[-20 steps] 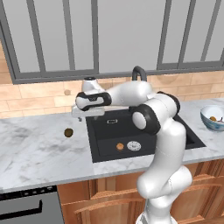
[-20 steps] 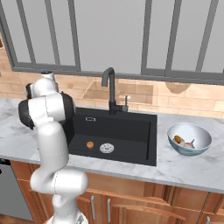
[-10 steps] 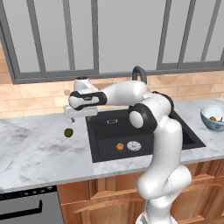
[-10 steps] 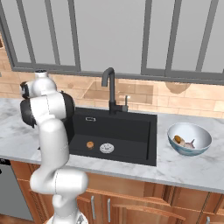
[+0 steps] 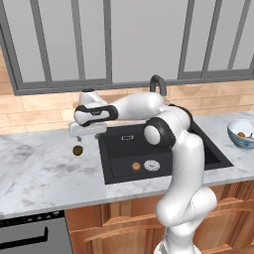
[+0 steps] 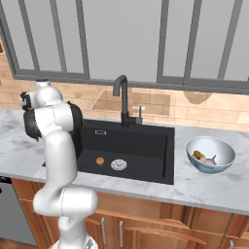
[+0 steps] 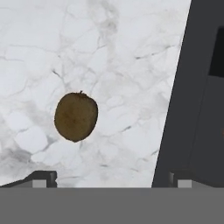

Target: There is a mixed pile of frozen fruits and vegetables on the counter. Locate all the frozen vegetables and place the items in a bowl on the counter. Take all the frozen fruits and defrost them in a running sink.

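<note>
Left base view: my gripper, jaws wide and empty, above the dark olive-brown ball on the white marble counter, left of the matte black sink holding the orange ball.
Right base view: round white bowl right of sink, brown mushroom and pale bulb inside.
Hand view: olive ball beside sink edge, ahead of my fingertips, toward the left one.

In the left base view, a fruit is lying on the tabletop at centre left, left of the sink; a bowl is sitting far right.
</note>
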You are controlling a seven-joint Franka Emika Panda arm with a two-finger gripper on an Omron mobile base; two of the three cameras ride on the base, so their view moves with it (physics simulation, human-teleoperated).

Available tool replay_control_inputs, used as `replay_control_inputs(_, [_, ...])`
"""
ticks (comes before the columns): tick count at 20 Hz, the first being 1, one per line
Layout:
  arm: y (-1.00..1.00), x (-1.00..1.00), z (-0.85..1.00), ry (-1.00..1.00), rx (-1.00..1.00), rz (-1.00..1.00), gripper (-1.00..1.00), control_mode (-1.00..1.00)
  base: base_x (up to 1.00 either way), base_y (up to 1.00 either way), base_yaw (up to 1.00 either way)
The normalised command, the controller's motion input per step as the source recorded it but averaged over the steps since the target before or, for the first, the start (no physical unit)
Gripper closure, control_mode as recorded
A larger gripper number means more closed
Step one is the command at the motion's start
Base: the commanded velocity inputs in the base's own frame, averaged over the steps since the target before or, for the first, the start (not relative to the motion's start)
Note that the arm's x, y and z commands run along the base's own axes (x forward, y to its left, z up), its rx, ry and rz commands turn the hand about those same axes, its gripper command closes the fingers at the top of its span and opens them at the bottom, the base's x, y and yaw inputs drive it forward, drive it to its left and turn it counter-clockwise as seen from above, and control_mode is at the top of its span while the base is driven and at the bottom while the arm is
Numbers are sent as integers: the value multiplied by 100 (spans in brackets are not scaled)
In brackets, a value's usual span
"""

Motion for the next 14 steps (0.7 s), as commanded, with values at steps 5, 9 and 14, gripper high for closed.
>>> replay_control_inputs(5, [24, -3, -14, 2, 0, 5, -100, -100, 0, 0, 0])
replay_control_inputs(9, [27, -2, -10, 4, 0, 4, -100, -100, 0, 0, 0])
replay_control_inputs(14, [20, 0, -9, 4, 0, 7, -100, -100, 0, 0, 0])
